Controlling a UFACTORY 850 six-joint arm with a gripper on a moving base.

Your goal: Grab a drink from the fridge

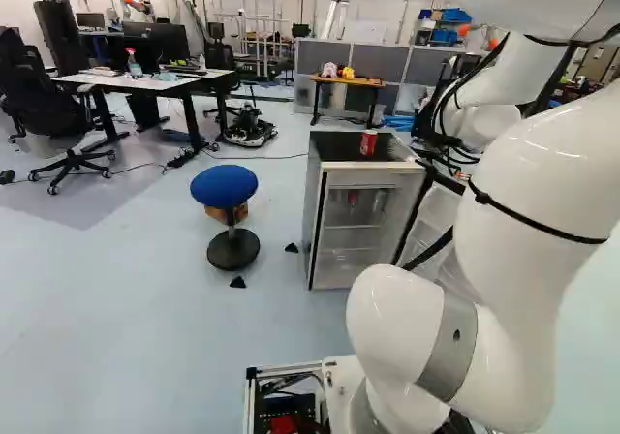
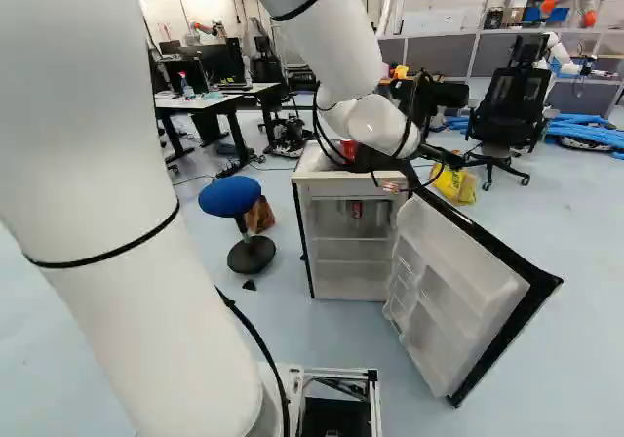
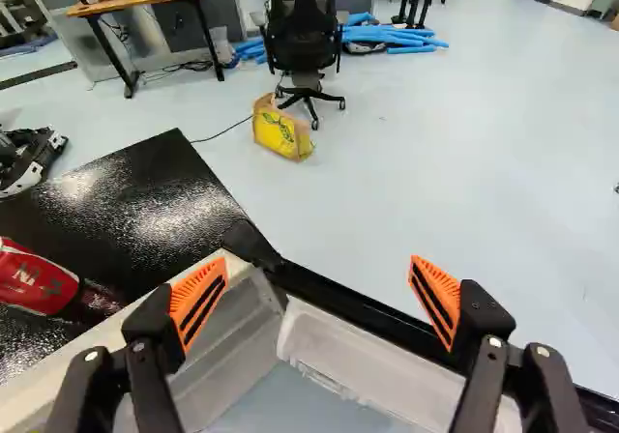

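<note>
Red drink (image 2: 357, 209) is inside fridge (image 1: 312, 216), in upper part. Red can (image 1: 368, 143) stands on top of same fridge. Door (image 2: 444, 305) is wide open. Gripper (image 2: 450, 157) is near fridge top, its two fingers spread apart. Blue stool (image 1: 224, 186) stands near fridge, yellow bag (image 3: 280, 135) beyond it.

Occluded, cropped and unresolved items.
The arm (image 1: 547, 192) extends beyond the upper edge of both base views and, in the left base view, covers part of the fridge door (image 2: 453, 291). In the wrist view, the red can (image 3: 34, 280), the fridge (image 3: 135, 201) and its door are cut off by the picture's edge. Containers (image 2: 357, 209) inside the fridge are too small to identify.
</note>
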